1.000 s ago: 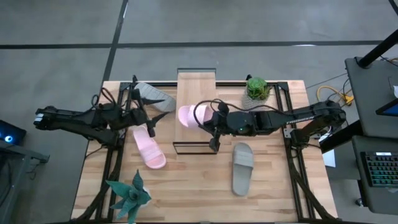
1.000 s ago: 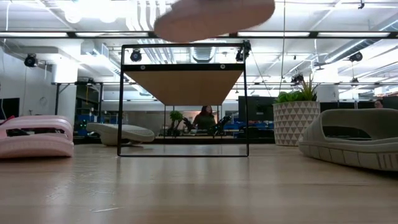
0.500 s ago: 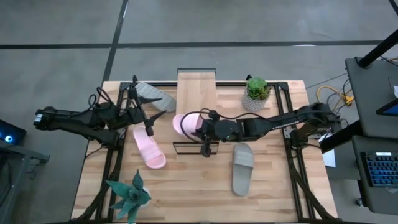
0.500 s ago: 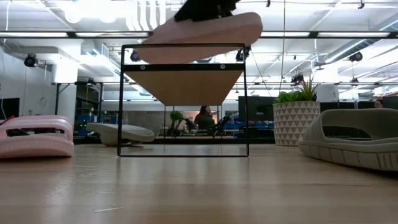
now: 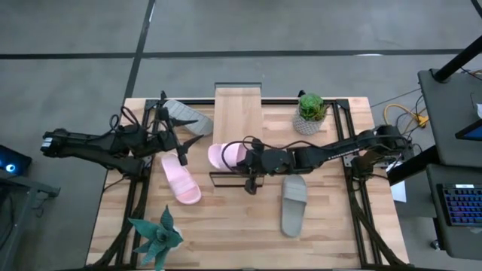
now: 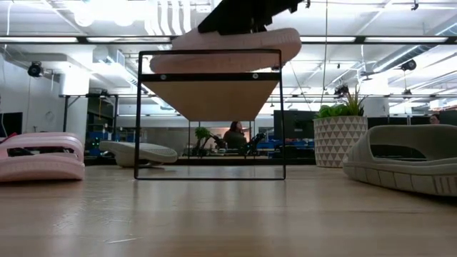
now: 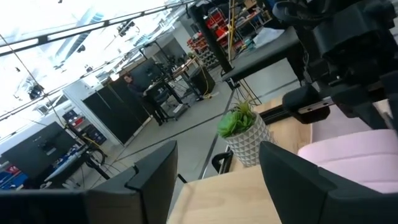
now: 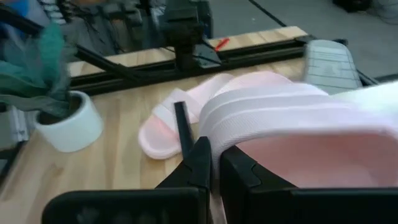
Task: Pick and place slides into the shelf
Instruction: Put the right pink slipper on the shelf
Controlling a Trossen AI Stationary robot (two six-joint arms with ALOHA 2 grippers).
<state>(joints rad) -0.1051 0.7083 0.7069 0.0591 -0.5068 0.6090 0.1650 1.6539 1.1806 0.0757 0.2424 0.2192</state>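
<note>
Step in hand: placing 1 pale pink slide (image 5: 224,156) onto the shelf (image 5: 238,113), near the shelf's lower end at centre of the high frame; in the low view, sole just above the plank edge, touching or not impossible to tell.
Right tool (image 5: 243,156): clamped tight on the strap of the pink slide, arm stretched in from the right of the frame.
Left tool (image 5: 181,150): wide apart, holding nothing, waiting at left of centre beside the second pink slide (image 5: 181,179).
Slides left on the table (image 5: 226,226): second pink one lower left of the shelf; 1 grey slide (image 5: 187,117) at upper left, close to the shelf; another grey slide (image 5: 293,201) at lower right.
Next move, as a judgement: settle the sole flat on the plank, part the fingers, lift clear without dragging the strap; 3 slides to go.
Materials: slides rubbery, matte, rounded, with 1 wide ribbed strap each; shelf a pale wood plank on a thin black metal frame; table of light, grained wood.
Also present: white faceted pot with a green plant (image 5: 309,111) at upper right; spiky plant (image 5: 157,238) at lower left.
</note>
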